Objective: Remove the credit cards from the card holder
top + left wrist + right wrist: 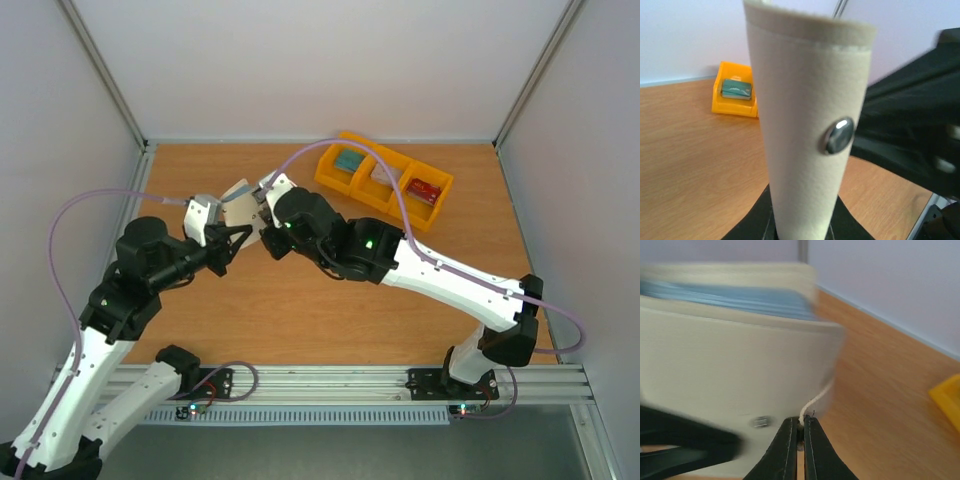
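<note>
1. Card holder (805, 130) is up off the table (300, 310), tilted with the left gripper (228, 240) clamped on one edge.
2. Right gripper (801, 429) is pinched tight on the holder's thin cream strap.
3. Red card (425, 190) sits in the yellow bin (327, 176).
</note>
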`<state>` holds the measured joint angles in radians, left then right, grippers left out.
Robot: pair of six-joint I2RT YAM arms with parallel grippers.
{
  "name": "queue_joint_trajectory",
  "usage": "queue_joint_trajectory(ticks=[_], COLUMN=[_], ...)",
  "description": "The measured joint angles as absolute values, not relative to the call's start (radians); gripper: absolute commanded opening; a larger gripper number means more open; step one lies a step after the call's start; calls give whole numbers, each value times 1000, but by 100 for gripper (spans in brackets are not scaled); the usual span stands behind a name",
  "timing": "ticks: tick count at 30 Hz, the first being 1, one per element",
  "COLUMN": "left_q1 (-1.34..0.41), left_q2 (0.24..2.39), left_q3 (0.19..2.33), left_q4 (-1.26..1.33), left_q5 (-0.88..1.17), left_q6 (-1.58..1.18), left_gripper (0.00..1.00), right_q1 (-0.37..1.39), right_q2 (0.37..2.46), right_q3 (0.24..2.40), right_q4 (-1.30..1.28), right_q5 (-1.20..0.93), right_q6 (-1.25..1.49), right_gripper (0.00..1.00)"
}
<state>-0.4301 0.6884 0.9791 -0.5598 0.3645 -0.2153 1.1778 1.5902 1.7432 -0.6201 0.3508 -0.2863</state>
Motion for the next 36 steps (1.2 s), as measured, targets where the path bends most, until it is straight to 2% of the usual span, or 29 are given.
queue_joint_trajectory(ticks=[5, 11, 12, 16, 18, 19, 22, 28, 36], left_q1=[-434, -443, -443, -444, -440, -440, -440, -440, -440], left_q2=[670, 682, 682, 676, 667, 666, 666, 677, 784], left_q3=[979, 968, 966, 955, 946, 940, 934, 923, 913], left_q4=[-564, -587, -585, -554, -538, -528, -508, -480, -382], left_q5=[402, 418, 426, 516, 570, 603, 669, 693, 669], left_q6=[-201, -189, -186, -167, -154, -149, -149, -150, -222], left_gripper=[0, 0, 0, 0, 0, 0, 0, 0, 0], right_q1=[1093, 1018, 1003, 945, 906, 893, 883, 885, 885], right_q2=[1582, 1471, 1443, 1351, 1292, 1266, 1168, 1065, 987], right_q3=[1697, 1576, 1554, 1504, 1465, 1447, 1382, 1353, 1287], right_q4=[-628, -582, -578, -607, -645, -654, -696, -728, -736], right_q5=[377, 226, 179, 56, 4, -24, -153, -300, -287], right_q6=[-278, -268, -277, -353, -397, -411, -467, -490, -464], right_gripper=[1, 2, 9, 49, 65, 72, 83, 87, 91])
